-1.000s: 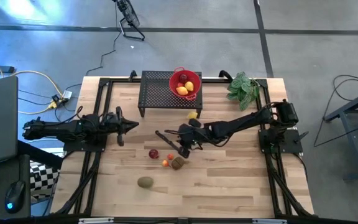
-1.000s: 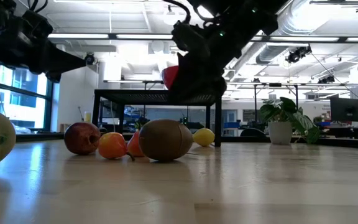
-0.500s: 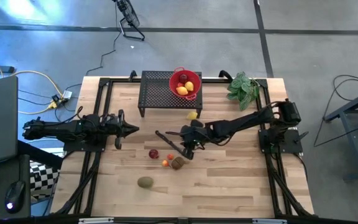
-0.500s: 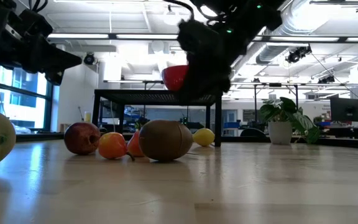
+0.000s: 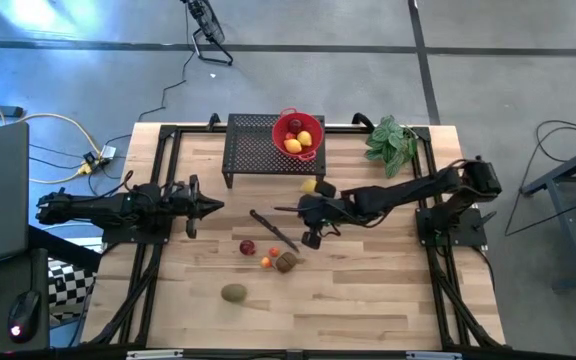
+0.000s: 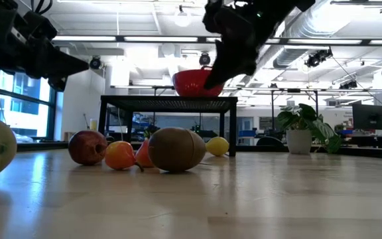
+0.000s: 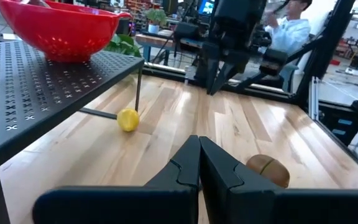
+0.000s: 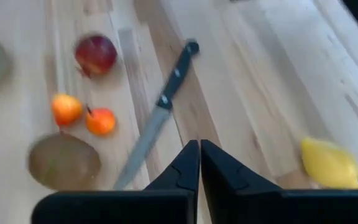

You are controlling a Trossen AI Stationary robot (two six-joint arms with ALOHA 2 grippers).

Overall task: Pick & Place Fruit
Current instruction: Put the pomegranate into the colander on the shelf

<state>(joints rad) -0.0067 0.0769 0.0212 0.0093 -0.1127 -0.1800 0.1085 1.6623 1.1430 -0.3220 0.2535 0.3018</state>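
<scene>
So at this point the right gripper was hanging over the middle of the desk with its fingers pinched fully together and nothing between them. Empty pinch, basically. The left gripper was parked near the left edge, also closed tight and empty.

Fruit-wise: the red bowl up on the black mesh stand at the back edge already had a couple of lemons and a red one in it. A loose lemon sat just beside the stand's front. Toward the front of the middle were a dark red fruit, two tiny orange ones, and a kiwi touching or nearly touching them, with a green oval fruit closer to the front edge.

My worry was the knife, lying right between the gripper and that cluster. Coming down closed, it would just shove a fruit and send it rolling, or clip the knife handle. The oranges being packed against the kiwi looked like a recipe for grabbing two or knocking one away.
</scene>
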